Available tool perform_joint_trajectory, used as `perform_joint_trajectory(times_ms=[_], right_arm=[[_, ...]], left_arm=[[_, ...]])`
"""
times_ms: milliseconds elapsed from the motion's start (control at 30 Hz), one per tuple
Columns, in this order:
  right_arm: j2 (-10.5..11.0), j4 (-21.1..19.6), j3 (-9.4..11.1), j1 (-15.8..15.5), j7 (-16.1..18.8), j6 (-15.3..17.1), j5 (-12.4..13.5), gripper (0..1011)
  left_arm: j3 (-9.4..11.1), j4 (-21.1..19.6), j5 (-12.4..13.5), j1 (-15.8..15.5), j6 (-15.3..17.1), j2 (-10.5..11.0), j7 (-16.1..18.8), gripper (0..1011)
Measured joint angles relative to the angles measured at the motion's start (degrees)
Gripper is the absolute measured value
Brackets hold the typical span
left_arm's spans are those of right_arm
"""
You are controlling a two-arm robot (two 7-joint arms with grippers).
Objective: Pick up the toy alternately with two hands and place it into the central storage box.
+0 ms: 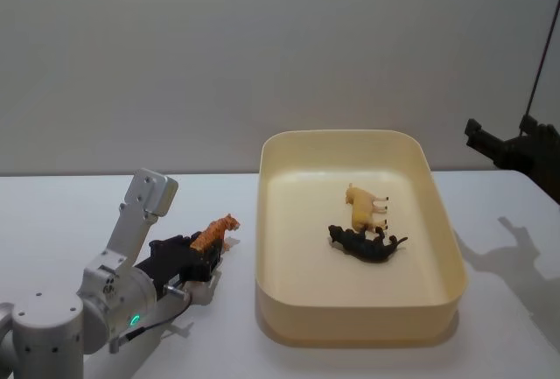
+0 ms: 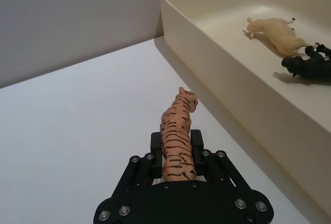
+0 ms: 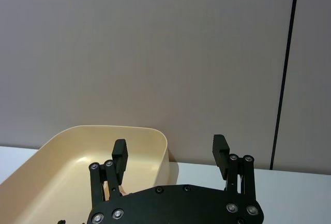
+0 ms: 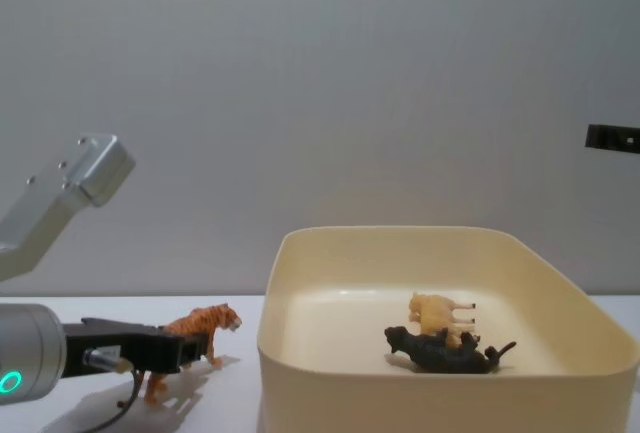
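The tiger toy (image 2: pixel 177 133) stands on the white table (image 1: pixel 70 213), just left of the central storage box (image 1: pixel 359 326), my left gripper (image 2: pixel 176 142) clenched on its hindquarters. A cream animal (image 1: pixel 366 205) and a black one (image 1: pixel 367 243) lie inside the box. My right gripper (image 3: pixel 170 157) hangs spread apart, raised at the far right.

Silver-grey left arm (image 1: pixel 114 265) with a green ring light (image 1: pixel 135 319) carries a black, screw-studded left hand (image 2: pixel 176 149).
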Motion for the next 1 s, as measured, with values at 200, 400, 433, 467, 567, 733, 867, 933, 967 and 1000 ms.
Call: perform_joint_trajectory(times_ms=[200, 400, 433, 467, 567, 733, 867, 933, 967, 1000], right_arm=[[0.0, 0.0, 0.0, 0.0, 0.0, 0.0, 0.0, 1001], [0.0, 0.0, 0.0, 0.0, 0.0, 0.0, 0.0, 1001], [0.0, 0.0, 0.0, 0.0, 0.0, 0.0, 0.0, 1001], [0.0, 0.0, 0.0, 0.0, -0.01, 0.0, 0.0, 1001], [0.0, 0.0, 0.0, 0.0, -0.01, 0.0, 0.0, 1001], [0.0, 0.0, 0.0, 0.0, -0.01, 0.0, 0.0, 1001], [0.0, 0.0, 0.0, 0.0, -0.01, 0.0, 0.0, 1001], [0.0, 0.0, 0.0, 0.0, 0.0, 0.0, 0.0, 1001], [0.0, 0.0, 0.0, 0.0, 0.0, 0.0, 0.0, 1001], [0.0, 0.0, 0.0, 0.0, 0.0, 0.0, 0.0, 1001]], left_arm=[[0.28, -0.89, 1.94, -0.03, -1.19, -0.23, 1.27, 295], [0.43, -2.42, 4.78, -0.39, -2.8, -0.65, 4.4, 295], [0.43, -2.42, 4.78, -0.39, -2.8, -0.65, 4.4, 295], [0.44, -2.82, 5.49, -0.52, -3.19, -0.75, 5.09, 295], [0.43, -3.48, 6.73, -0.89, -3.86, -0.99, 6.34, 295], [0.42, -4.56, 9.22, -1.85, -4.94, -1.45, 7.53, 295], [0.46, -5.25, 12.4, -3.07, -5.84, -1.92, 7.49, 295], [0.49, -5.39, 13.18, -3.49, -6.09, -2.07, 7.14, 295], [0.55, -5.46, 14.22, -3.9, -6.42, -2.23, 6.56, 295], [0.58, -5.49, 14.63, -4.09, -6.57, -2.29, 6.27, 295]])
